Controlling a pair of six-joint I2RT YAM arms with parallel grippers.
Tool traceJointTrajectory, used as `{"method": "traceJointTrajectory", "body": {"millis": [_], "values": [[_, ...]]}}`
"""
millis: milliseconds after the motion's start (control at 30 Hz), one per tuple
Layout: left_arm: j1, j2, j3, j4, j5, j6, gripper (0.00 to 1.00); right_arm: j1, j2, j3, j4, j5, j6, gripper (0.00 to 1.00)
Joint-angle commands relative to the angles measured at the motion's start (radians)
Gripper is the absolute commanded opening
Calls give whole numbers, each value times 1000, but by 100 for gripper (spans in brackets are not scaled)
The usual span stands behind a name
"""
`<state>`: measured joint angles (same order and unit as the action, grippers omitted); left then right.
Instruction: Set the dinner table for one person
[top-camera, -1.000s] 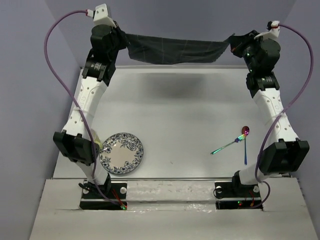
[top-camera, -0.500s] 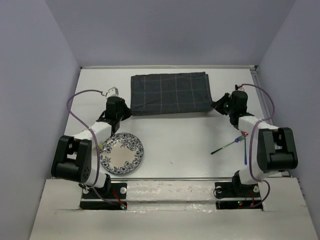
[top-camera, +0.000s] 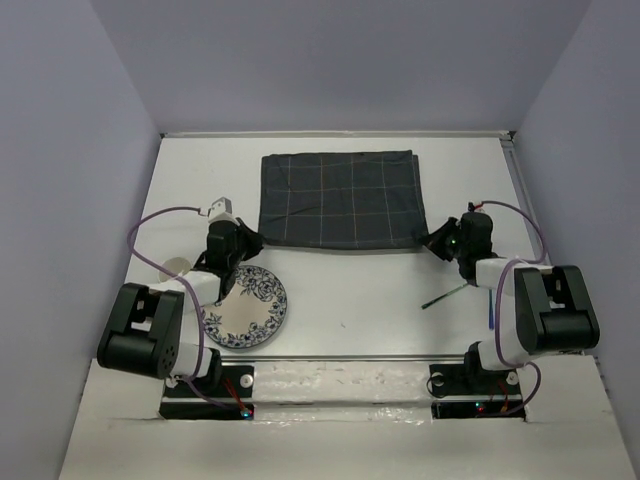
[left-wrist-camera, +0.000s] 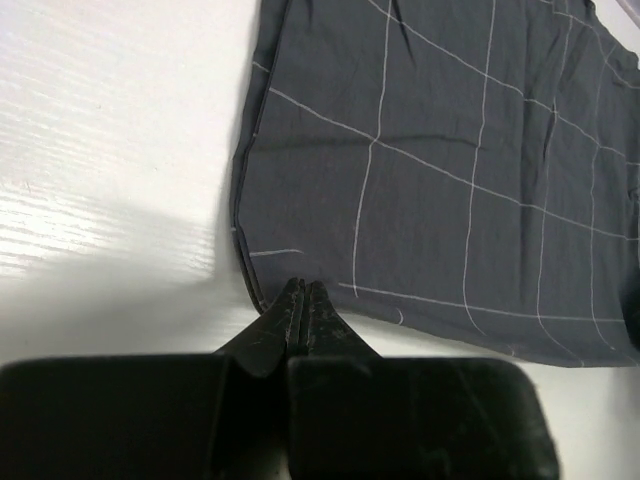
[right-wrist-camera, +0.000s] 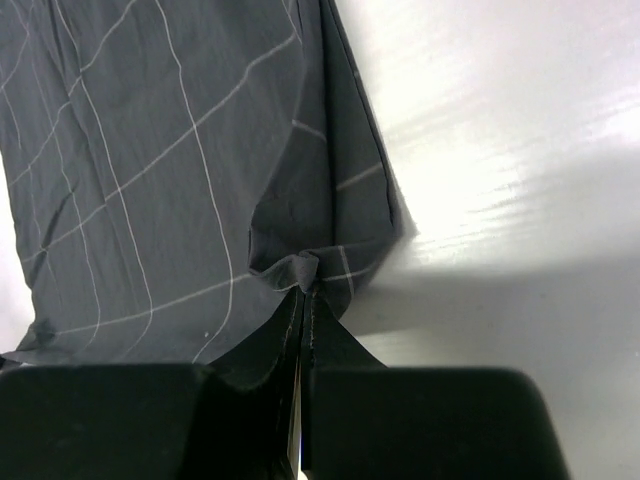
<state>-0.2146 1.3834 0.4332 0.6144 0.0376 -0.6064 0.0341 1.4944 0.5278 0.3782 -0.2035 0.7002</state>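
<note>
A dark grey checked cloth (top-camera: 340, 200) lies spread flat on the far middle of the white dinner table (top-camera: 350, 290). My left gripper (top-camera: 256, 240) is shut, its tips pinching the cloth's near left hem, seen in the left wrist view (left-wrist-camera: 303, 287) with the cloth (left-wrist-camera: 450, 180) flat beyond. My right gripper (top-camera: 431, 243) is shut on a bunched bit of the near right corner, seen in the right wrist view (right-wrist-camera: 303, 295) with the cloth (right-wrist-camera: 170, 150) beyond. Both grippers are low at the table.
A blue-patterned plate (top-camera: 243, 305) sits near the front left, partly under the left arm. A pale cup-like object (top-camera: 176, 266) stands left of it. An iridescent fork (top-camera: 447, 293) and a blue-handled utensil (top-camera: 490, 312) lie at the front right, by the right arm.
The cloth, held up in the air between both grippers a second ago, came down flat on the table and has been drawn a little nearer. Both arms folded low and back.
</note>
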Motion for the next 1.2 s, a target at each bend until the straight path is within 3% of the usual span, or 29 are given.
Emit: {"method": "traceJointTrajectory", "body": {"millis": [0,767,933,1000,1033,1100,1167], "values": [[4,-63,-47,105,22,-6,0,-3,-43,-46,73,-25,7,0],[4,-213,-180,82,11,-10,0,33,-186,-170,25,-56,9,0],[3,-230,-205,94,25,-29,0,33,-165,-175,25,-54,4,7],[3,-237,-214,94,22,-29,8,33,-169,-175,19,-50,5,16],[3,-247,-217,91,22,-30,21,33,-180,-173,5,-44,4,26],[3,-270,-218,85,22,-33,40,33,-200,-166,-15,-40,-10,36],[3,-288,-206,50,16,-29,48,33,-239,-154,-68,-31,-22,43]]}}
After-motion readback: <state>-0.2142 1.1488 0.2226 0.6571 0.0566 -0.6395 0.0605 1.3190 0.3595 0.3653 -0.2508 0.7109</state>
